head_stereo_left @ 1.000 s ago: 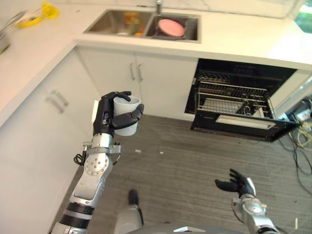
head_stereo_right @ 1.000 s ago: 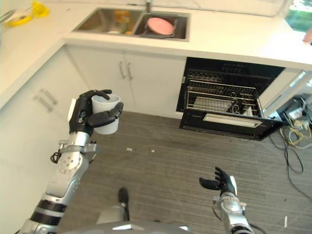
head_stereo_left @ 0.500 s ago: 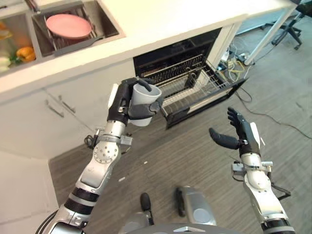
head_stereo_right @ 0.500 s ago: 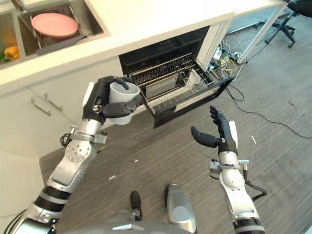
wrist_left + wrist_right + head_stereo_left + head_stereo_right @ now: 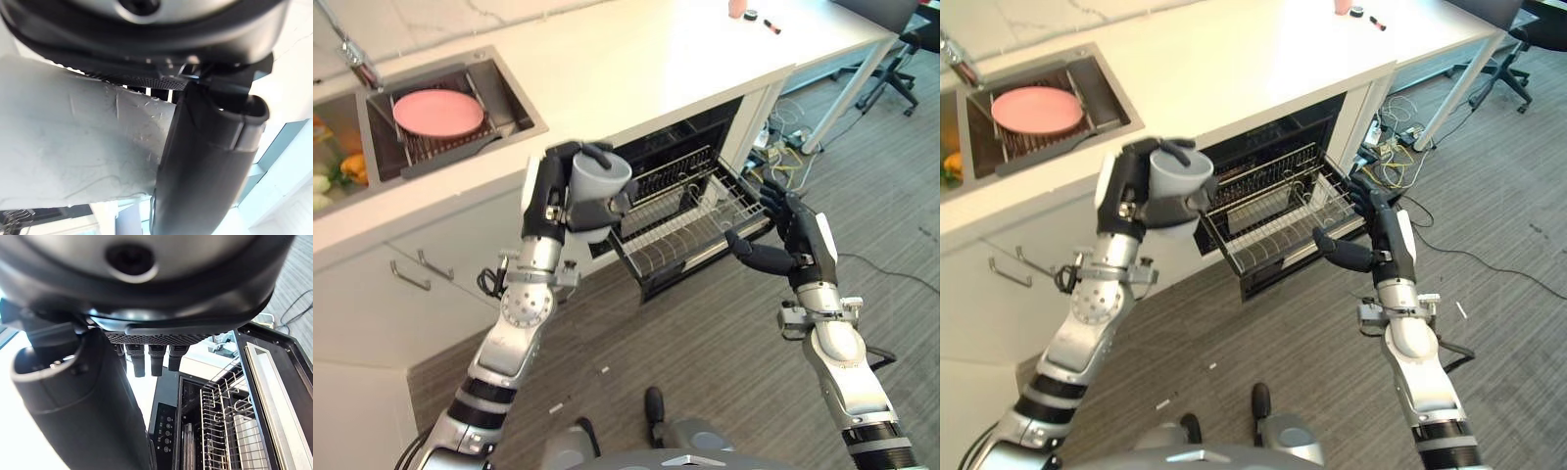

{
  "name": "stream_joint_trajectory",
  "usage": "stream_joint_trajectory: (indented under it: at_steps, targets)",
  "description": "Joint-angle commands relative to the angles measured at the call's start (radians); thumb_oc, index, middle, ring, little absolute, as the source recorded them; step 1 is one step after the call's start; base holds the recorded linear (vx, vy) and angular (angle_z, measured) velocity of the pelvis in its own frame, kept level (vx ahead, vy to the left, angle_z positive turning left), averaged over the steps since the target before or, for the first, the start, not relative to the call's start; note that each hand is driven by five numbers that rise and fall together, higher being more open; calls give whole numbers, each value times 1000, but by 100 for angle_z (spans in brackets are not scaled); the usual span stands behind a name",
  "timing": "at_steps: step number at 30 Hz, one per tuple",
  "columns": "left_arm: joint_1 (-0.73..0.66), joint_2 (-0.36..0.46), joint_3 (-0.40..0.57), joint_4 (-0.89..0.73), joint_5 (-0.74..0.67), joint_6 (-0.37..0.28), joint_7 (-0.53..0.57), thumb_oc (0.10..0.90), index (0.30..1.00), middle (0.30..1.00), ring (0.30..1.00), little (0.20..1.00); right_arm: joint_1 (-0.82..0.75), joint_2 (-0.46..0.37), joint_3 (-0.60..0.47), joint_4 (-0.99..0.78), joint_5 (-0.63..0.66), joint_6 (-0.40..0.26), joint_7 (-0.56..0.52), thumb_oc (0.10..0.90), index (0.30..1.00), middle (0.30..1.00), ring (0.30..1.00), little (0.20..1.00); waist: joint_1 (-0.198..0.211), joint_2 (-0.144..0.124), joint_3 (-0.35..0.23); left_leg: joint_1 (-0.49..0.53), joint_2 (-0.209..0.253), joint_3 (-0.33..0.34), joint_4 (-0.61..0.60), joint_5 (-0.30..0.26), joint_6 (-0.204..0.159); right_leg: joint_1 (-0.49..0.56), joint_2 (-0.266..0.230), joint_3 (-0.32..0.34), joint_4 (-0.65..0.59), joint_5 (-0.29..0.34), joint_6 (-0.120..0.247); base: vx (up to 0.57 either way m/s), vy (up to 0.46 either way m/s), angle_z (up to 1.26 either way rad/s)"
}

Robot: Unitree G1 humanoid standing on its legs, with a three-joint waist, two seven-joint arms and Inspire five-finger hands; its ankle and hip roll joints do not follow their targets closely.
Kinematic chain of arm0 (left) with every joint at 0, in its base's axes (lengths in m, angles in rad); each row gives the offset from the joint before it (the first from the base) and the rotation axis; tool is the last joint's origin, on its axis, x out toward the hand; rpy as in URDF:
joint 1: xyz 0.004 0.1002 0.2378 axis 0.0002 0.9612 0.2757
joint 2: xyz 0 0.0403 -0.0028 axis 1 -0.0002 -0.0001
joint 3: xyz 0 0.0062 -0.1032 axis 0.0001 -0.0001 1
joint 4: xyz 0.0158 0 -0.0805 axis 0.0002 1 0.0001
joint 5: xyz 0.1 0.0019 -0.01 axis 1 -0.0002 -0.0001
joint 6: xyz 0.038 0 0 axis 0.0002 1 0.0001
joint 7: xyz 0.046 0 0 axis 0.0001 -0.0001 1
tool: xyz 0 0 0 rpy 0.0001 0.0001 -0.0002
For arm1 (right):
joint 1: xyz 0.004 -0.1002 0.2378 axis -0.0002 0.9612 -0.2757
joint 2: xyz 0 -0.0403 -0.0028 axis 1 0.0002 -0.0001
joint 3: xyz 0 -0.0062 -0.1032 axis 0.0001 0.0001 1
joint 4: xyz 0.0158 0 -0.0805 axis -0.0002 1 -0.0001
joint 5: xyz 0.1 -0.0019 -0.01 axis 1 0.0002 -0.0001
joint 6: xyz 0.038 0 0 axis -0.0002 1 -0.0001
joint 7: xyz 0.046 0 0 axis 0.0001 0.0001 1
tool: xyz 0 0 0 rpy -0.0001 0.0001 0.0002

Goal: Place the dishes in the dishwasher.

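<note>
Left hand (image 5: 551,201) is wrapped round the grey cup (image 5: 596,188), upright, mouth up. I read the pulled-out dishwasher rack (image 5: 690,227) as lying right of the cup and lower, so the left arm carries it across. Right hand (image 5: 795,243), fingers loose, hovers by the rack's right end.

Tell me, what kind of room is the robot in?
Most likely a kitchen. There is a sink with a pink plate in it, a white counter, and an open dishwasher with wire racks.
</note>
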Motion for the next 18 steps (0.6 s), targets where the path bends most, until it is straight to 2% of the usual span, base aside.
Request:
stream_joint_trajectory:
  at_steps: [1, 3, 5, 7, 10, 14, 16, 18]
  targets:
    - [-128, -15, 21, -62, 64, -150, 99, 400, 300, 300, 300, 300, -88, -33, 7, -113, 74, -148, -22, 800, 900, 900, 900, 900, 15, 43, -93, 79, -21, 8, -304, 53, 65, 86, -6, 29, -14, -61, 153, 171, 73, -6]
    - [-126, -18, 23, -64, 64, -145, 117, 400, 300, 300, 300, 300, -108, -24, 28, -109, 85, -138, -21, 800, 900, 900, 900, 900, 25, 44, -99, 101, -31, -1, -332, 51, 72, 90, -17, 25, -14, -57, 161, 79, 53, -3]
    - [-134, -26, 14, -66, 84, -159, 126, 400, 300, 300, 300, 300, -142, -19, 67, -133, 79, -149, -2, 800, 900, 900, 900, 900, 22, 59, -114, 162, -47, -20, -421, 57, 88, 83, -3, 28, -14, -51, 161, 59, 45, -14]
    - [-148, -28, 5, -70, 82, -168, 130, 400, 300, 300, 300, 300, -159, -12, 75, -127, 86, -154, -5, 800, 900, 900, 900, 900, 23, 64, -126, 189, -51, -31, -460, 64, 87, 83, 2, 27, -14, -49, 160, 61, 24, -34]
    - [-179, -38, -25, -64, 48, -184, 134, 400, 300, 300, 300, 300, -187, 20, 98, -136, 111, -156, -12, 800, 900, 900, 900, 900, 12, 70, -164, 212, -39, -14, -461, 37, 89, 86, 3, 14, -14, -60, 160, 97, 40, -12]
    - [-201, -70, -62, -61, -35, -189, 117, 400, 300, 300, 300, 300, -223, 30, 142, -132, 105, -142, -16, 800, 900, 900, 900, 900, 10, 71, -164, 226, -42, -9, -461, 29, 103, 94, 0, 27, -14, -65, 158, 30, 37, 8]
    - [-224, -114, -113, -55, -101, -186, 110, 400, 300, 300, 300, 300, -236, 51, 170, -127, 109, -133, -30, 800, 900, 900, 900, 900, 10, 70, -167, 237, -46, -2, -461, 17, 109, 102, -7, 30, -14, -68, 159, 27, 50, 4]
    - [-236, -124, -127, -48, -94, -180, 116, 400, 300, 300, 300, 300, -247, 62, 185, -121, 118, -132, -36, 800, 900, 900, 900, 900, 8, 69, -168, 240, -46, 0, -461, 12, 111, 103, -8, 33, -14, -69, 161, 10, 17, 1]
